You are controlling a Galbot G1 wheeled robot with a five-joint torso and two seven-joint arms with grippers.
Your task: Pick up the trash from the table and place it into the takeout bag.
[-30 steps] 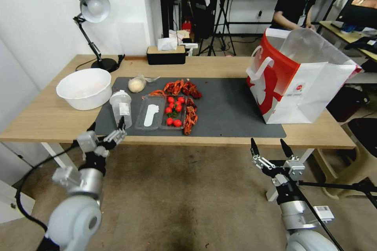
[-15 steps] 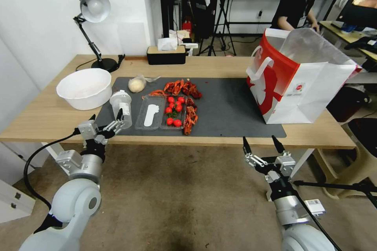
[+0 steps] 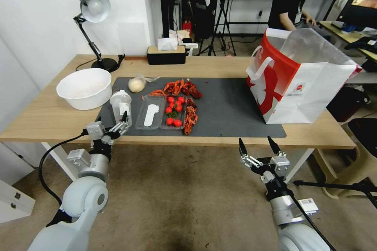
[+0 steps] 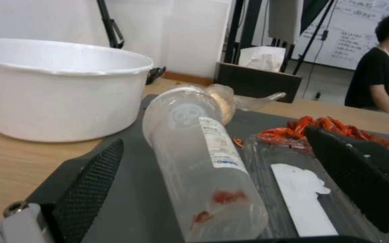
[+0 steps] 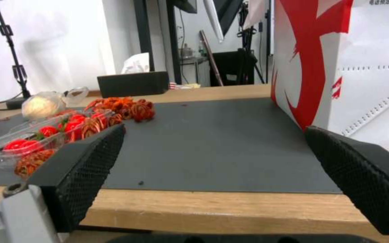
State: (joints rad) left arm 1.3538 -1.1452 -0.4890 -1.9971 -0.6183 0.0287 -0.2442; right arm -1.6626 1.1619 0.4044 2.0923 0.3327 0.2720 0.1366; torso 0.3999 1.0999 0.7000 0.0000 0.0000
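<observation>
1. Clear bottle (image 3: 121,107) lies on the bench (image 3: 47,119) mat; the left claw (image 3: 111,123), jaws apart, has moved in to straddle it.
2. Grasp looks imminent.
3. Right claw (image 3: 255,147) waits open below the bench edge; bag (image 3: 298,78) stands right.

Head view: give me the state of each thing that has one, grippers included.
Clear bottle: on its side, capped, on the mat.
Bagged bun: lying on the mat.
Takeout bag: standing, top open.
Clear tray: open.
Left gripper: open, at the bottle.
Right gripper: open, below the table edge.
</observation>
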